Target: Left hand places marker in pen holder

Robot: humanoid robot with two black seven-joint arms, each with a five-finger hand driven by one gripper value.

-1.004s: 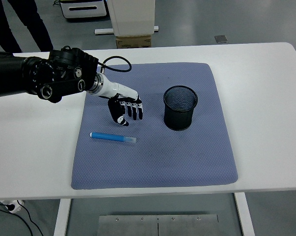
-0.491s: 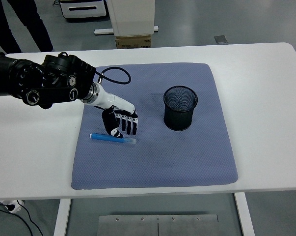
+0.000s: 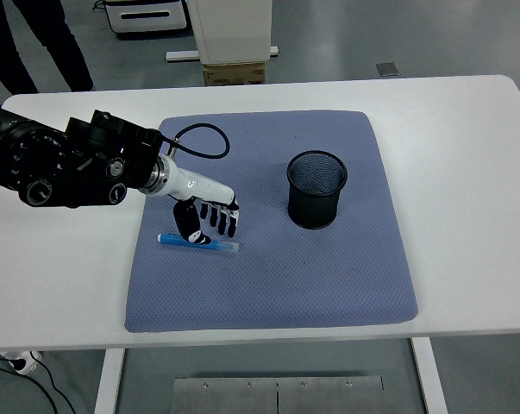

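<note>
Well, our left hand (image 3: 206, 219) hangs fingers spread over the marker (image 3: 198, 243), gripping nothing; open blue mat (image 3: 268, 276) separates it from the holder (image 3: 316, 189).

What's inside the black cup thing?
The pen holder looks empty: only dark mesh shows inside, though its very bottom is shadowed. The blue marker lies on the mat, under the left hand.
</note>
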